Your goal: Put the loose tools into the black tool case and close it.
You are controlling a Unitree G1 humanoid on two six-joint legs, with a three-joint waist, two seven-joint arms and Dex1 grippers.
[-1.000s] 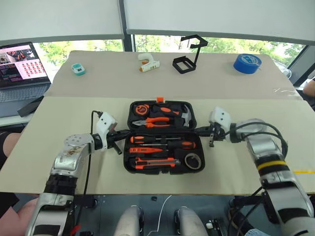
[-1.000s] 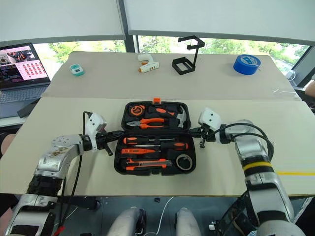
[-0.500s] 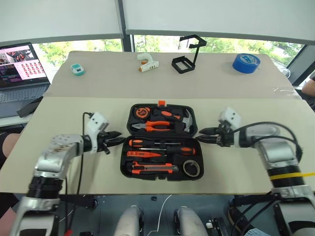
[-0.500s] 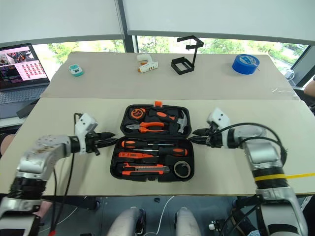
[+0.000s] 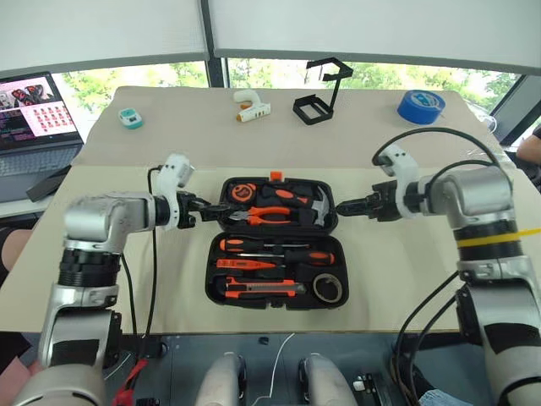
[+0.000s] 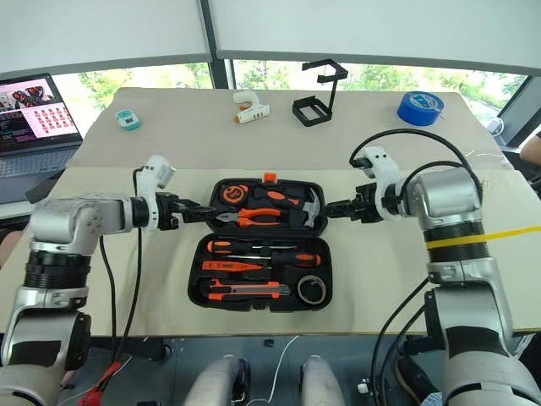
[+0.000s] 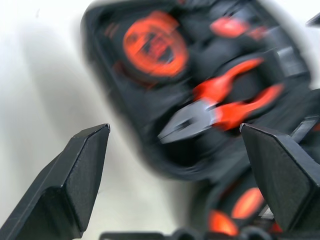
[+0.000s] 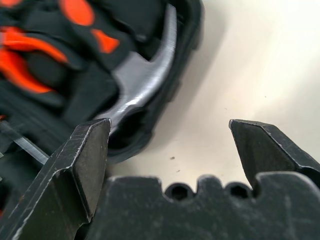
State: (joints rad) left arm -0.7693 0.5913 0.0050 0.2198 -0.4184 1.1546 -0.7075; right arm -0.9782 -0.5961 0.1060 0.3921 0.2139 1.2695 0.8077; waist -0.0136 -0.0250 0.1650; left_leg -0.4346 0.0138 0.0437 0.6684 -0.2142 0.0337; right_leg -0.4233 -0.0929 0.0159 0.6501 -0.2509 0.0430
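The black tool case [image 7: 150, 130] is rendered blurred in the left wrist view, its far and near ends cut off by the frame; only an orange disc [image 7: 155, 45] and the pliers [image 7: 210, 112] can be made out. In the right wrist view, the case wall is cut off at the frame edge, and a metal hammer head lies inside the frame. At the head view's left border, a laptop [image 5: 34, 127] is cropped, its screen content too small to be read.

Open black tool case [image 5: 325, 271], tools [image 5: 275, 250] slotted inside
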